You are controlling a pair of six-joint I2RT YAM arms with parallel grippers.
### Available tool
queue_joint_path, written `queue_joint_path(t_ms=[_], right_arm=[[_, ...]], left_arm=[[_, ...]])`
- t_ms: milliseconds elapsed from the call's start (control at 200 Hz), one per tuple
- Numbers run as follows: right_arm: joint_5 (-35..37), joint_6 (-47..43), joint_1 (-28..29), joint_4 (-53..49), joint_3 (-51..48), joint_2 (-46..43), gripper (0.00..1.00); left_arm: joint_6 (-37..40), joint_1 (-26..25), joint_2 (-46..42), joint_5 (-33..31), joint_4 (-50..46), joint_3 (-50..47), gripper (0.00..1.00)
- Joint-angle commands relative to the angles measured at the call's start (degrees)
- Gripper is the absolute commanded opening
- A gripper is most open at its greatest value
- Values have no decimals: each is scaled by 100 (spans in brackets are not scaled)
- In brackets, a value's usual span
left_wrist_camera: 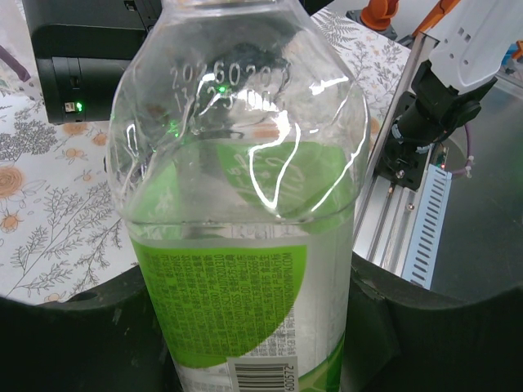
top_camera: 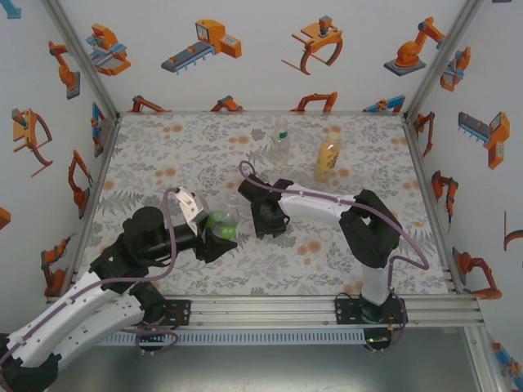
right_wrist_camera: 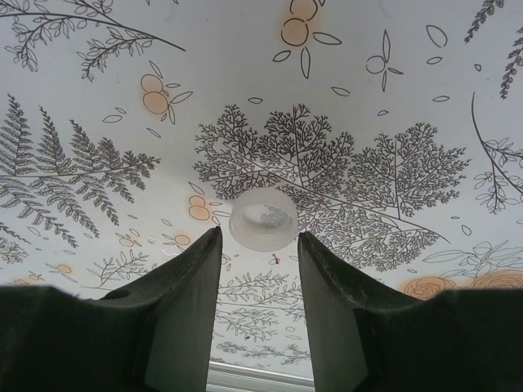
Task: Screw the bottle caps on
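**Item 1. Right tool** (right_wrist_camera: 260,238): pointed down at the table (right_wrist_camera: 384,98), about its middle. The dark fingers (right_wrist_camera: 176,318) stand part-way apart. A cap (right_wrist_camera: 263,219) (whitish, translucent, round) sits right at their tips. The pads do not press on it.

**Item 2. Left tool** (top_camera: 217,238): closed on the green-labelled bottle (left_wrist_camera: 237,269), one finger on either side of the label. It sits left of the table's middle, toward the near edge, just beside the right tool.

**Item 3. Clear bottle** (top_camera: 280,143) **and amber bottle** (top_camera: 328,158): standing near each other by the far edge, right of its midpoint and well apart from both tools.

**Item 4. Table covering:** a pale sheet lying flat, printed with grey ferns, branching sprigs and small orange blossoms.

**Item 5. Near edge:** a slotted aluminium rail (top_camera: 270,309) carries both arm bases on black plates (purple cables loop along each arm).

**Item 6. Enclosure:** white walls (top_camera: 245,73) on the left, far and right sides, dotted with orange-and-blue stickers of robot arms and machines. Aluminium posts (top_camera: 82,55) rise from the two far corners.
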Motion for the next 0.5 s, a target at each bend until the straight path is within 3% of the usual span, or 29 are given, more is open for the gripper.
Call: queue_joint_path(t_ms=[0, 496], right_arm=[[5, 96, 42, -75, 77, 62, 42], [14, 105, 44, -15, 130, -12, 40]], left_arm=[[-38, 24, -28, 8, 126, -35, 0], [-35, 24, -41, -14, 126, -55, 0]])
